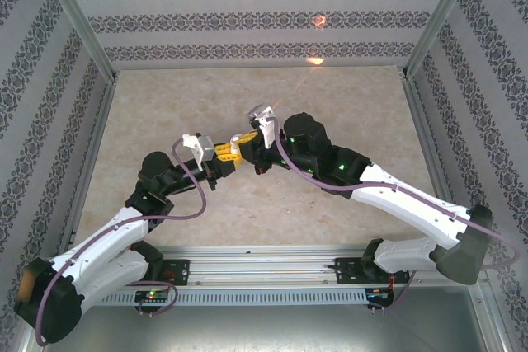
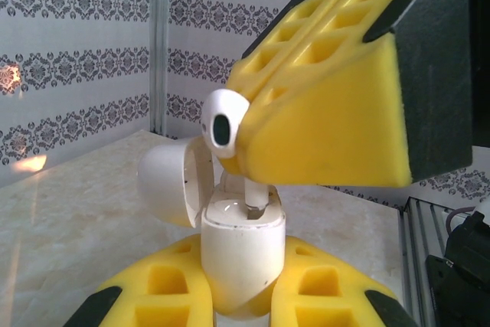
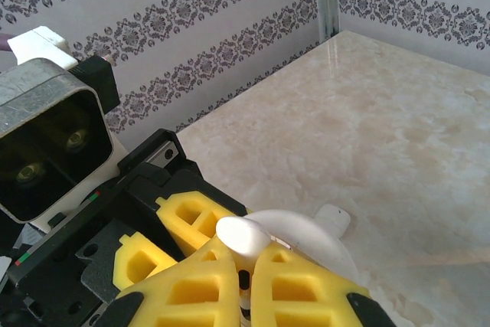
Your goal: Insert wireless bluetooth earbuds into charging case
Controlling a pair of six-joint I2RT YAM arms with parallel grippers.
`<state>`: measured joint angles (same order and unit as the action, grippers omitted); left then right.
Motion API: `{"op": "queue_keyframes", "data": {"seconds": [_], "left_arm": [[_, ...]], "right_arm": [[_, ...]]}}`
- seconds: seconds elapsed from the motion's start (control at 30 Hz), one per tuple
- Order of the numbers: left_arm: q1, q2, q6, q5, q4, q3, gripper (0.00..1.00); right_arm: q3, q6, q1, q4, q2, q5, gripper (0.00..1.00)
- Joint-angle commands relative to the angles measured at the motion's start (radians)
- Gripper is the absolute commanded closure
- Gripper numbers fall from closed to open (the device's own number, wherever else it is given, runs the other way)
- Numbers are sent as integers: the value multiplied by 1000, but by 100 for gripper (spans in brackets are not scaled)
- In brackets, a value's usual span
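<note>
The left jaws are clenched on the charging case (image 2: 243, 254), holding it upright over the middle of the counter (image 1: 355, 105), with its lid (image 2: 164, 181) swung open to one side. The right jaws come in from the opposite side and are clenched on one earbud (image 2: 222, 122), whose rounded head sits just above the open case while its stem reaches down to the case's well. The yellow pads (image 3: 191, 223) of the two arms stand just beside each other.
</note>
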<state>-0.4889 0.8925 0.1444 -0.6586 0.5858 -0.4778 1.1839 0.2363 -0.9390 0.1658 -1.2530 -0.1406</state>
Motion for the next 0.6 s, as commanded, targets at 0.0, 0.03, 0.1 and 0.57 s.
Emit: {"op": "queue_keyframes", "data": {"seconds": [0.0, 0.03, 0.1, 0.57], "left_arm": [[7, -3, 20, -17, 74, -32, 100], [7, -4, 21, -15, 76, -31, 100], [7, -6, 25, -7, 79, -28, 100], [7, -16, 34, 24, 111, -23, 100]], "right_arm": [[-15, -5, -7, -36, -8, 21, 93], [-16, -3, -8, -37, -7, 21, 94], [-23, -2, -8, -38, -3, 22, 94], [-119, -28, -26, -78, 17, 70, 92]]}}
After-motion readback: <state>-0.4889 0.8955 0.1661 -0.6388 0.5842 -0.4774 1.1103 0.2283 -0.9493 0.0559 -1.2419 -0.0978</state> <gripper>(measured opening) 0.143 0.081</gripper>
